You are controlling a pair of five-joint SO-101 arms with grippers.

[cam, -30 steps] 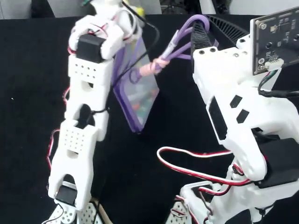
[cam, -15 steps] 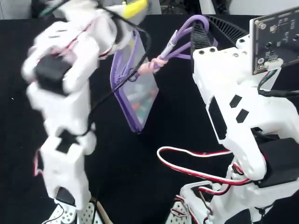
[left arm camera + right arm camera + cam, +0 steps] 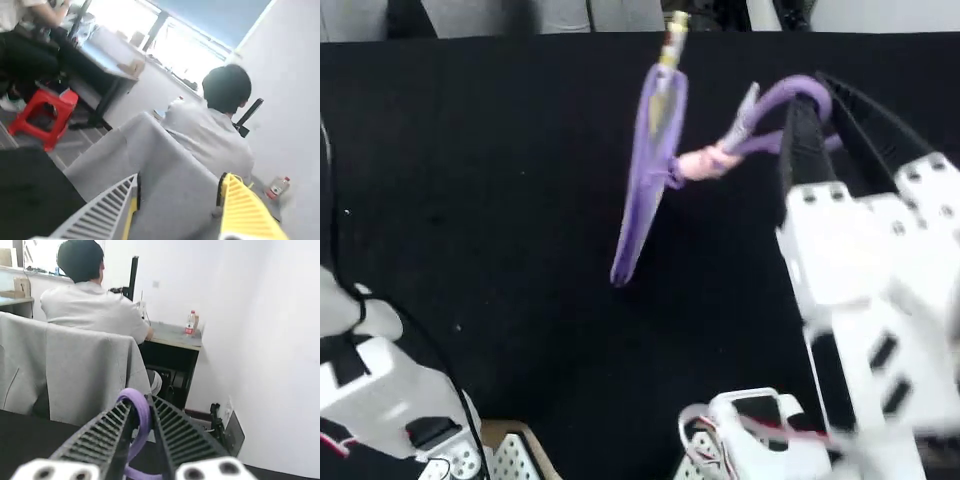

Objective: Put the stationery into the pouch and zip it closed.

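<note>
pouch [image 3: 642,190]: hangs edge-on, upper centre, before the black table [image 3: 470,180]
right gripper [image 3: 143,403]: pinched on the purple strap [image 3: 775,98], upper right
left gripper [image 3: 179,179]: spread, nothing between; grey chair back [image 3: 160,150] beyond
in the way: right arm [image 3: 860,280] covers the lower right

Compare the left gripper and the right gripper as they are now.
The left gripper is open with nothing between its fingers; the right gripper is shut on the purple strap of the pouch. The left gripper's fingers show yellow; the right gripper's are black. Both have ribbed fingers.
</note>
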